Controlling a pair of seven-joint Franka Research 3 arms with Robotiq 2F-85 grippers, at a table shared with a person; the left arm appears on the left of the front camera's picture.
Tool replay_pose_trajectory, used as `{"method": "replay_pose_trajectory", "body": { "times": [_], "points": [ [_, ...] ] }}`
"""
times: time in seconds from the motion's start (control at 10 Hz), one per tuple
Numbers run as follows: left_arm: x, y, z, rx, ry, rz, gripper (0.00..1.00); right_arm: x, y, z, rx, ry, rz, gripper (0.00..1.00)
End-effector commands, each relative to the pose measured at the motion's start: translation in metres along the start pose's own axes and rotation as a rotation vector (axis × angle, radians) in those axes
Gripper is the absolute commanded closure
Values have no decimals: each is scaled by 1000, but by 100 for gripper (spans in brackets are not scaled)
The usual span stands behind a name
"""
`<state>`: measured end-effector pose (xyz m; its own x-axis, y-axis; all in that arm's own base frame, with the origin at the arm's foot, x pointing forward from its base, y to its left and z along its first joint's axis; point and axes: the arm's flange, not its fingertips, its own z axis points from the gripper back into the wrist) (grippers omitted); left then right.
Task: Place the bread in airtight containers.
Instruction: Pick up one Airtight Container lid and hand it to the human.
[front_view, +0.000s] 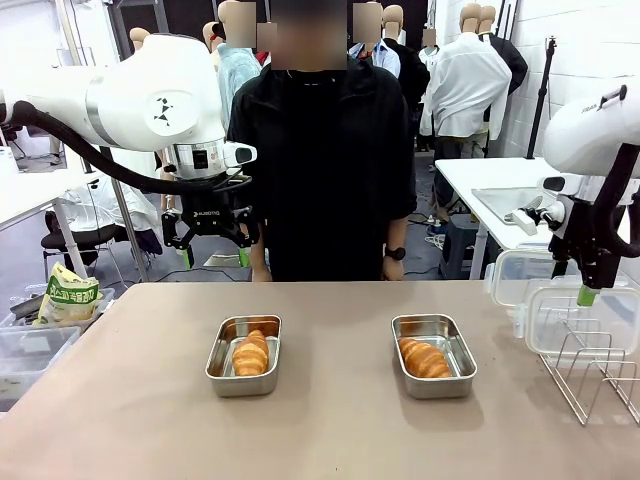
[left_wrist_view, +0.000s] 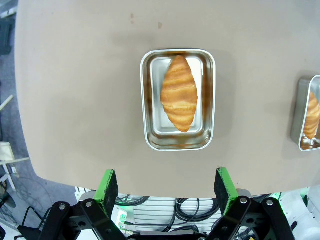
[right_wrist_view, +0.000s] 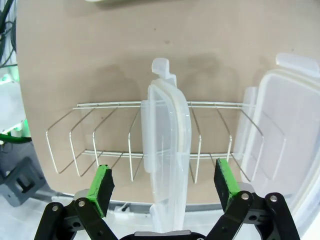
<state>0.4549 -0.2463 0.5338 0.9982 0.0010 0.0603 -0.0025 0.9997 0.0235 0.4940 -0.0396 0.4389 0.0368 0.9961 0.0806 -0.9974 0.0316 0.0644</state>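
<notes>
Here, front view, left pincer (front_view: 214, 252): hangs high over the far edge of the worktop (front_view: 330, 420), just in front of the person (front_view: 320, 170), fingers spread wide and holding nothing.
Front view, left pan (front_view: 222, 375): on the worktop, below this pincer and on the camera side of it, with the left croissant (front_view: 250, 353) lying inside.
Front view, right pincer (front_view: 580, 285): points down over the wire rack (front_view: 590, 370), empty.
Front view, right pan (front_view: 458, 350): well off to that pincer's left, with the right croissant (front_view: 425, 358) inside.
Left wrist view, pincer: both green pads wide apart, nothing between them.
Left wrist view, pan: straight ahead of the fingertips and centred between them, well apart, its croissant lying lengthwise; the other pan sits far off to one side.
Right wrist view, pincer: jaws fully spread, gripping nothing.
Right wrist view, upright lid (right_wrist_view: 167, 150): stands on edge in the rack, ahead of the pincer and in line with the gap between its fingers.
Right wrist view, leaning lid (right_wrist_view: 295, 130): beyond one finger, against the rack's end.
</notes>
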Motion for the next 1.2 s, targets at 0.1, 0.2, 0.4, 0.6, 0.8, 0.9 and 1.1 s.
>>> {"method": "replay_pose_trajectory", "body": {
  "times": [0.1,0.2,0.4,0.6,0.8,0.9,1.1],
  "points": [
    [0,1,2,15,-12,-4,0,-12,3,-12,61,27,-3,0],
    [0,1,2,15,-12,-4,0,-13,4,-15,71,30,-2,0],
    [0,1,2,15,-12,-4,0,-13,4,-18,78,14,7,7],
    [0,1,2,15,-12,-4,0,-13,4,-19,78,8,10,45],
    [0,1,2,15,-12,-4,0,-14,4,-20,84,9,10,84],
    [0,1,2,15,-12,-4,0,-14,4,-20,91,11,5,100],
    [0,1,2,15,-12,-4,0,-14,4,-18,91,13,0,100]
  ]
}}
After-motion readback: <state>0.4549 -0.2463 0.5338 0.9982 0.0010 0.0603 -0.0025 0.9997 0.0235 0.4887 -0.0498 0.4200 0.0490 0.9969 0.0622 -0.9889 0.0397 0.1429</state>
